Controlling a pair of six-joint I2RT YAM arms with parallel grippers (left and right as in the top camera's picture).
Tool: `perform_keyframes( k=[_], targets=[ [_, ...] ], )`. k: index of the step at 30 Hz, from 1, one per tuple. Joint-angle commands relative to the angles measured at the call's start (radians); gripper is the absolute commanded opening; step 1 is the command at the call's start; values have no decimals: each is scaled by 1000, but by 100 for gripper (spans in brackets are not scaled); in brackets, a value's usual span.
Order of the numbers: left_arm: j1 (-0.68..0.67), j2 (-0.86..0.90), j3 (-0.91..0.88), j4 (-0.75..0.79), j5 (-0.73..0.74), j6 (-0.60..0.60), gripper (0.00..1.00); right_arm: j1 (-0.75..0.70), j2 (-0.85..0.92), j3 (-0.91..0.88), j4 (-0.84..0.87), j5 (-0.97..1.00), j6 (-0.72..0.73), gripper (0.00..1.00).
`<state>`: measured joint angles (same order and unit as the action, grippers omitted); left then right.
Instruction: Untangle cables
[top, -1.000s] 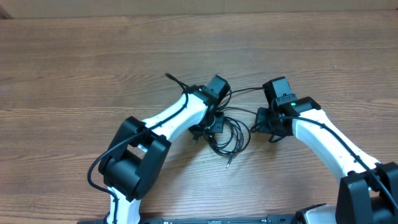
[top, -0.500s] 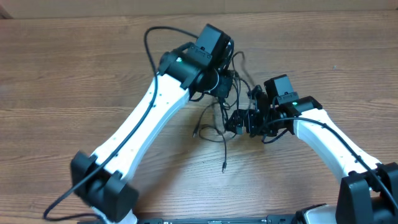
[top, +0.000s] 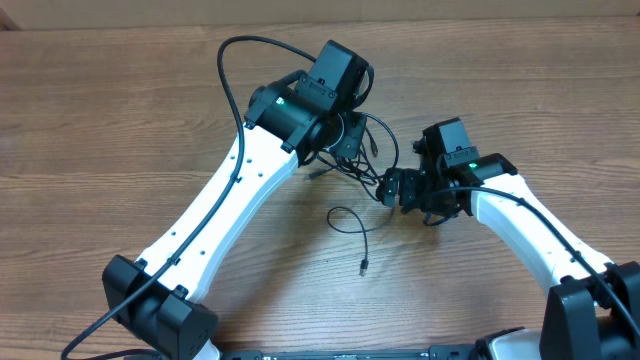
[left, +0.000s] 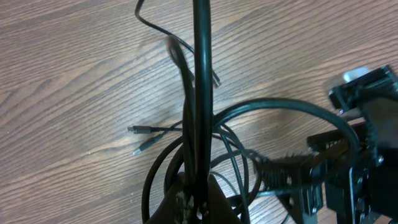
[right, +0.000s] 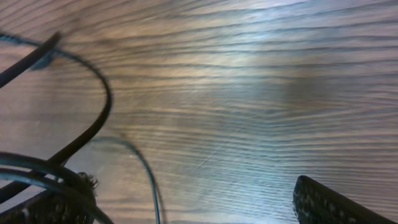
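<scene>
1. Wooden table (top: 120, 100) is filling the overhead view, with the work going on just above centre.
2. Left gripper (top: 347, 138) is pinching shut on the cables (left: 280, 104), holding the bunch up at upper centre.
3. Right gripper (top: 400, 188) is standing wide open right of centre, gripping nothing.
4. One loose cable (top: 363, 266) is lying below centre, so separating appears to be under way; next, the right gripper is likely needing to close on one cable and draw it aside.

Left gripper (top: 348, 140) clamped, right gripper (top: 398, 188) spread wide
</scene>
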<state>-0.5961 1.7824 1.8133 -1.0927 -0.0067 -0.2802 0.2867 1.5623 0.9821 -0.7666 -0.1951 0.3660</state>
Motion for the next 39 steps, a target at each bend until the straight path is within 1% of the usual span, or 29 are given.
perform_keyframes(
  k=[1,4,7,11,15,18,25,27,30,31,32,35,39],
  targets=[
    [22,-37,51,-2,-137,23,6,-2,4,-21,-27,198,35,100],
    [22,-37,51,-29,-204,23,8,-2,4,-21,-37,266,35,100],
    [22,-37,51,-64,-244,22,17,-2,4,-21,-52,328,35,100],
    [22,-37,47,-101,-244,22,21,-2,4,-21,-60,364,37,100],
    [22,-36,45,-129,-243,18,23,-10,4,-21,-59,370,71,100],
    [22,-36,32,-132,-224,-5,27,-10,4,-21,-59,354,80,100],
    [22,-27,-48,-127,-173,-96,29,-10,4,-21,-58,294,80,100],
    [22,-19,-86,-117,-142,-118,32,-10,4,-21,-57,284,79,100],
    [21,-5,-148,-86,-91,-121,36,-9,4,-21,-55,272,79,100],
    [20,2,-169,-72,-69,-121,37,-10,4,-21,-55,268,79,100],
    [20,10,-188,-60,-42,-121,34,-10,4,-21,-55,267,79,100],
    [20,33,-235,-29,45,-121,21,-9,4,-21,-54,267,79,100],
    [20,66,-289,35,142,-121,17,-9,4,-21,-51,261,79,100]
  ],
)
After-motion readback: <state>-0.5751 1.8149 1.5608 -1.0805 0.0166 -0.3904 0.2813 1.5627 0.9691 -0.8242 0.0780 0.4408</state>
